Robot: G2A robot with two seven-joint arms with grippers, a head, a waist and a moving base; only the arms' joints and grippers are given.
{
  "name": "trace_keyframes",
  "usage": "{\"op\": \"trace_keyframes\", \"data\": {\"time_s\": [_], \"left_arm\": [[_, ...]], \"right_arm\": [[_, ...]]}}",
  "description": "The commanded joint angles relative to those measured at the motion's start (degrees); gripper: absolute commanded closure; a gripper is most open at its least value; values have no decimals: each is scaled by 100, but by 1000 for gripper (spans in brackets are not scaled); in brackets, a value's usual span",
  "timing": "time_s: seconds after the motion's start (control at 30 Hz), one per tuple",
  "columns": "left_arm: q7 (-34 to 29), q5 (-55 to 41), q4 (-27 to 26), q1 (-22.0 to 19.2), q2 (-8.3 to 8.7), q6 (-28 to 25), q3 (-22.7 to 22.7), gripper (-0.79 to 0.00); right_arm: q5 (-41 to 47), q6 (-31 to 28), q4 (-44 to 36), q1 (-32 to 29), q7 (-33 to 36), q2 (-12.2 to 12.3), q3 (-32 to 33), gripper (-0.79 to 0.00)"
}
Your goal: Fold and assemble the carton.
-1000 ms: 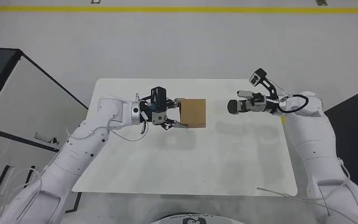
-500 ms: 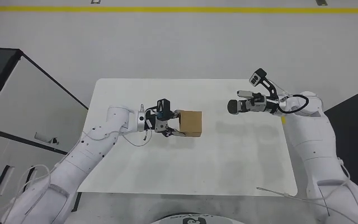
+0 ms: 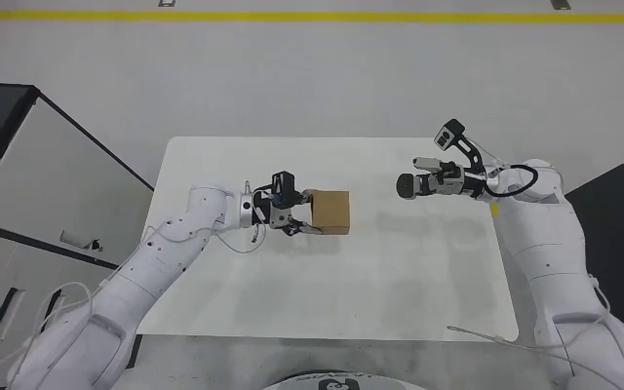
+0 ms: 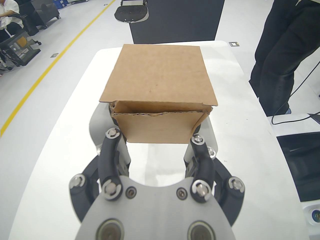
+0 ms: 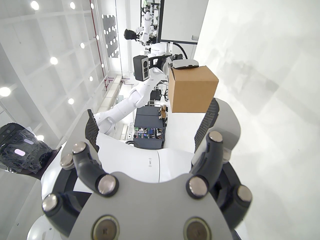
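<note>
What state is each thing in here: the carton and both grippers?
carton: folded into a box shape, held above the table by the left gripper.
left gripper: jaws closed on the carton's two sides.
right gripper: jaws open, empty, well apart from the carton.

Light is bright, even and diffuse, from overhead. The right wrist view shows round ceiling lamps [image 5: 53, 60], each burnt out to white with a small halo. The table [image 3: 409, 283] reads near white in the top view and washes out in the right wrist view. The carton [image 3: 331, 212] throws only a faint, soft-edged shadow on the table below it, and its faces differ little in tone. There is mild sheen on the table and gloss on the floor [image 4: 75, 18]. Both wrist views bow like a wide-angle lens: the yellow line [image 4: 50, 58], the table edges and the ceiling grid curve toward the borders.
</note>
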Motion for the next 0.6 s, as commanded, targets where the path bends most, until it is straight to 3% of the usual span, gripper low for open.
{"op": "trace_keyframes", "data": {"time_s": [0.0, 0.23, 0.57], "left_arm": [[-121, 12, 88, 24, -17, 89, 24, 0], [-72, -1, 723, -127, -210, 246, 326, 0], [514, 240, 1658, -447, -562, 366, 855, 0]], "right_arm": [[0, 0, 0, 0, 0, 0, 0, -785], [0, 0, 0, 0, 0, 0, 0, -785], [0, 0, 0, 0, 0, 0, 0, -785]]}}
